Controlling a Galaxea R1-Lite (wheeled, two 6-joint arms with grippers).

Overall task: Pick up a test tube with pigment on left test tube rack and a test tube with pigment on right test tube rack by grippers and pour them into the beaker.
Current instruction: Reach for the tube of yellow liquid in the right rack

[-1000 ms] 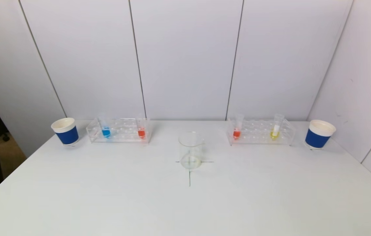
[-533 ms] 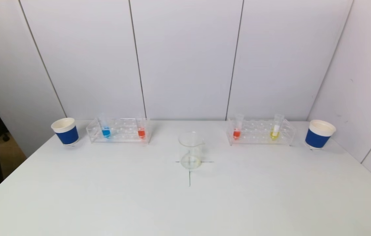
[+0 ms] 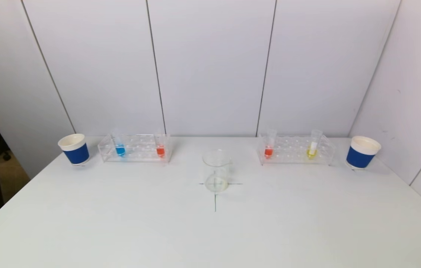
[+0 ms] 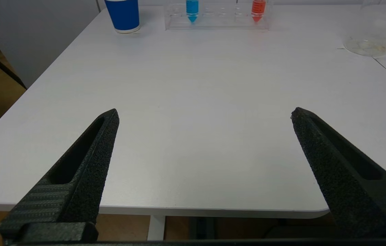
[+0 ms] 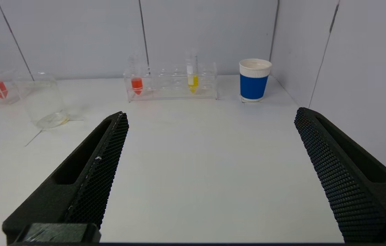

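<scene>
1. Nearest to you, and only in the wrist views, are the two grippers. The left gripper (image 4: 204, 114) hangs over the table's (image 3: 121, 223) near left edge with its jaws wide apart and nothing between them.
2. The right gripper (image 5: 211, 116) sits over the near right part of the table, jaws likewise spread wide and holding nothing. The head view shows neither arm.
3. Farther out, at mid-table, the beaker (image 3: 216, 170) stands upright on a drawn cross mark (image 3: 215, 197). You can see it from the head, and both wrist views catch it toward their edges.
4. Along the far edge on the left, the left rack (image 3: 134, 148) holds a blue tube (image 3: 120, 147) at its left end and a red tube (image 3: 160, 147) at its right end, both upright.
5. On the far right, the right rack (image 3: 295, 149) holds a red tube (image 3: 269, 146) at its left end and a yellow tube (image 3: 313, 146) toward its right end.
6. A blue cup (image 3: 73, 149) stands just left of the left rack, and another blue cup (image 3: 362, 152) just right of the right rack.
7. The left wrist view shows only the left rack's tubes clearly; the right wrist view shows the right rack's pair plus the left rack's red tube at its edge.
8. Compared with the head view a second ago, you'll find nothing has shifted: tubes, racks, beaker and cups sit where they were.
</scene>
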